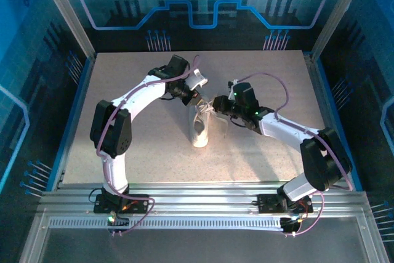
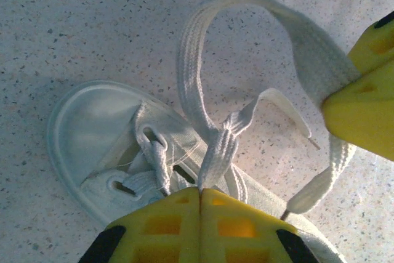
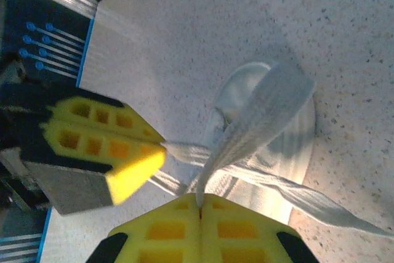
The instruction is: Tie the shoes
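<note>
The small white sneaker [image 1: 200, 129] stands in the middle of the table, toe toward the far edge. My left gripper [image 1: 198, 100] hovers just above its laced top and my right gripper [image 1: 217, 106] is close beside it on the right. In the left wrist view the left gripper [image 2: 200, 190] is shut on a white lace strand [image 2: 217, 155] rising from the shoe [image 2: 92, 133], and a lace loop [image 2: 246, 7] arcs to the right gripper's yellow finger [image 2: 363, 100]. In the right wrist view the right gripper [image 3: 200, 198] is shut on a flat lace loop [image 3: 258, 118] over the shoe [image 3: 292, 152].
The speckled beige tabletop [image 1: 123, 84] is boxed in by blue transparent walls [image 1: 37, 60] on three sides. Aluminium rails [image 1: 203, 195] with both arm bases run along the near edge. A loose lace end [image 2: 308, 192] trails onto the table beside the shoe.
</note>
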